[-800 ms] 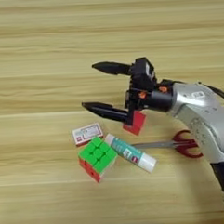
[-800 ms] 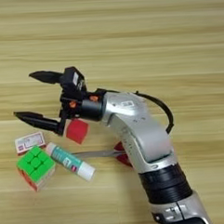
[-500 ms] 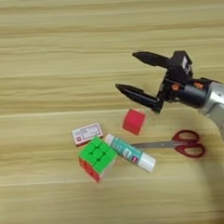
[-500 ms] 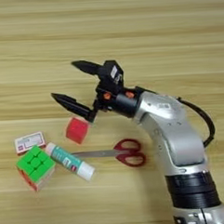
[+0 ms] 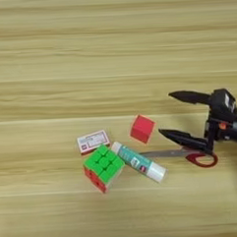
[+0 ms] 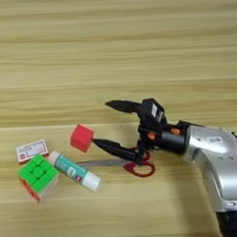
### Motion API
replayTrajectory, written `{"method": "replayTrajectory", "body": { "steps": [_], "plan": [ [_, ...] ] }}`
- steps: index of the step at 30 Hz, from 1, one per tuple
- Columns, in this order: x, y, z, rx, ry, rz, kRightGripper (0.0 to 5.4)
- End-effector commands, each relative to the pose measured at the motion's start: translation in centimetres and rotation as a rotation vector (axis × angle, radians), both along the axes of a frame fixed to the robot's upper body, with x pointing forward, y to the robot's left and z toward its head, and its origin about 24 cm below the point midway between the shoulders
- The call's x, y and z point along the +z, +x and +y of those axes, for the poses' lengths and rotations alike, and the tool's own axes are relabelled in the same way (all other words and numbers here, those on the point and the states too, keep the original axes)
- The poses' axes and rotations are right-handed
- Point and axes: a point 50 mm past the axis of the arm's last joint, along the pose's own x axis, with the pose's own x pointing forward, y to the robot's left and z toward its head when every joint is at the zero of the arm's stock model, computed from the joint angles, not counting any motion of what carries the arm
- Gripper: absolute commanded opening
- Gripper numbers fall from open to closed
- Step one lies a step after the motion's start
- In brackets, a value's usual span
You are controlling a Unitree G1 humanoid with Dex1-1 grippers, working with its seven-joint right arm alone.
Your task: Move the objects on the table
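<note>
Left eye view
Gripper (image 5: 165, 115): at the right edge, mid-height; two black fingers spread wide, pointing toward frame left, gripping nothing.
Upper finger: tip over bare wood, right of centre.
Lower finger: tip well above the scissors' blades, not touching them.
Red cube (image 5: 142, 128): just below centre, left of the lower fingertip and clear of it; nearest object in line with the open fingers.
Scissors (image 5: 201, 159): lower right; red handle loops under the lower finger, blades running left toward the glue stick.
Glue stick (image 5: 138, 161): below centre, lying slanted from upper left down to lower right, white cap at the lower-right end.
Puzzle cube (image 5: 104, 166): lower left of centre, green face up, red side showing, touching or nearly touching the glue stick's upper-left end.
Flat box (image 5: 93, 141): left of centre, just above the puzzle cube, red and white.
Table (image 5: 63, 54): light wood, plank grain running left to right, filling the frame.

Right eye view
Arm (image 6: 216, 152): silver forearm rising from the lower right corner to the black wrist near centre.
Gripper: fingers parted wide, empty, pointing left.
Red cube: left of centre, just beyond the lower fingertip, below and left of the upper one.
Scissors: long axis left to right, handles beneath the wrist, blade tips near the glue stick's cap.
Judgement for a coming move: red cube lies straight left of the open fingers, but likely a reach toward the frame's bottom, to the glue stick; scissors directly underneath, a possible snag.
</note>
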Motion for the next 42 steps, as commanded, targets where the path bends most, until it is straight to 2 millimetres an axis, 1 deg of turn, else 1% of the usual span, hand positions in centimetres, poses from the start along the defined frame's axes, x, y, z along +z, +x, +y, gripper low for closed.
{"method": "replayTrajectory", "body": {
  "steps": [1, 5, 8, 13, 17, 20, 26, 27, 28, 31, 38, 39, 42],
  "plan": [
    [1.5, -0.8, -0.7, 0.042, -0.089, -0.101, 5.38],
    [0.0, -2.3, -0.2, 0.109, -0.112, -0.037, 5.38],
    [-1.3, -2.5, 0.0, 0.111, -0.139, -0.013, 5.38],
    [-2.3, -2.2, 1.4, 0.128, -0.146, -0.025, 5.38],
    [-3.0, -1.5, 2.7, 0.089, -0.127, -0.04, 5.38],
    [-3.3, -1.2, 3.1, 0.078, -0.118, -0.043, 5.38],
    [-3.9, -1.3, 3.6, 0.1, -0.131, -0.041, 5.38],
    [-4.0, -1.3, 3.6, 0.105, -0.135, -0.041, 5.18],
    [-4.1, -1.3, 3.7, 0.108, -0.138, -0.039, 5.14],
    [-4.3, -1.5, 3.7, 0.13, -0.154, -0.031, 4.71],
    [-4.6, -1.6, 3.6, 0.133, -0.172, -0.03, 4.0],
    [-4.6, -1.6, 3.6, 0.133, -0.173, -0.029, 3.96],
    [-4.6, -1.6, 3.6, 0.132, -0.173, -0.031, 3.51]
  ]
}}
